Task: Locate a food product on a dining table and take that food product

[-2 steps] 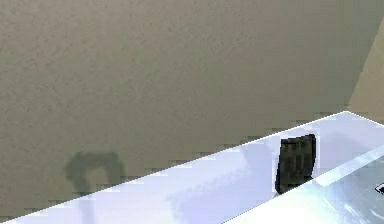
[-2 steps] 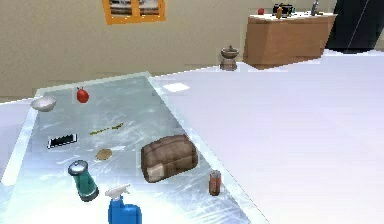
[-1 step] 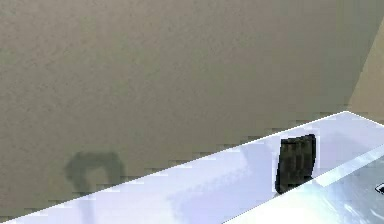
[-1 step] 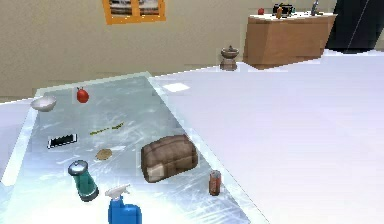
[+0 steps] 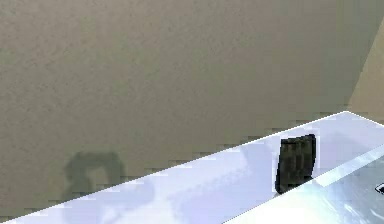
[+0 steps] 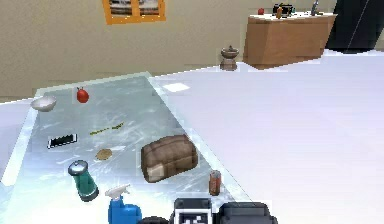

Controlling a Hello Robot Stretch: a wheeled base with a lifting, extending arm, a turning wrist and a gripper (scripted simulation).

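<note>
Basically: the fingers sit right at the arm side view's bottom edge, so I can't tell their spread, or whether the gripper holds anything. Blue plastic spray bottle just beside it at 9 o'clock. Best food candidate is a brown rounded loaf, crusty-looking, at 12 o'clock, lying on the glossy glass-like table. Small reddish jar at 1 o'clock. Second candidate is a smooth red round fruit at 11 o'clock, far end, near a pale bowl. My read: table found, food near; grasp and lift still to do.
</note>
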